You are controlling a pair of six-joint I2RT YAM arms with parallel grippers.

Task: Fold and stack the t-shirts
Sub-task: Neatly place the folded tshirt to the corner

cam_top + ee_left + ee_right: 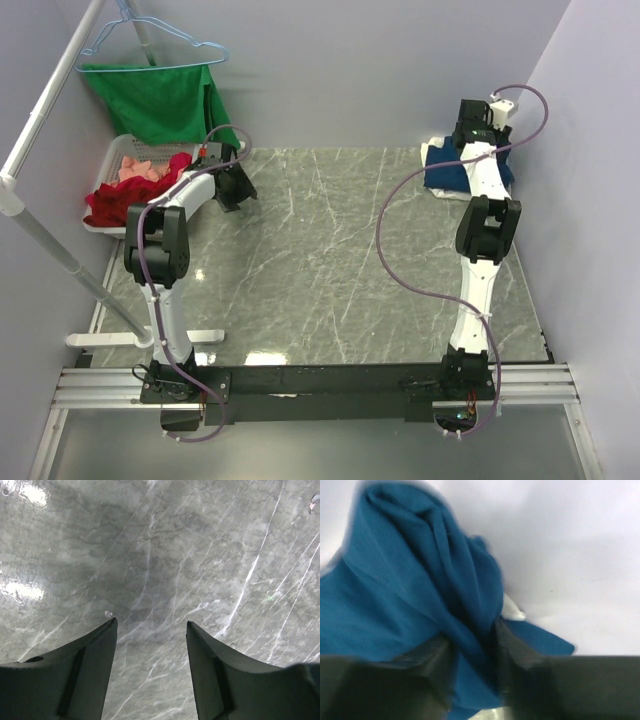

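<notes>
Right gripper [472,632] at one navy t-shirt [395,605], one white t-shirt [512,611]

Pale lilac walls [350,70]; grey veined marble tabletop [320,260], glare patches; white rail [47,100] at left.

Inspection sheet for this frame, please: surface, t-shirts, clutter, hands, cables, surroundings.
Surface: grey marble table, glossy, some glare.
Job's things: blue t-shirt folded in the far right corner; white cloth peeks from beneath it.
Clutter: white basket of red and pink clothes, far left.
Hands: left hand open, empty, over bare marble; right hand straddles a blue fold, grip unclear.
Cables: purple cables loop beside both arms.
Surroundings: green cloth on a hanger; pale walls.
</notes>
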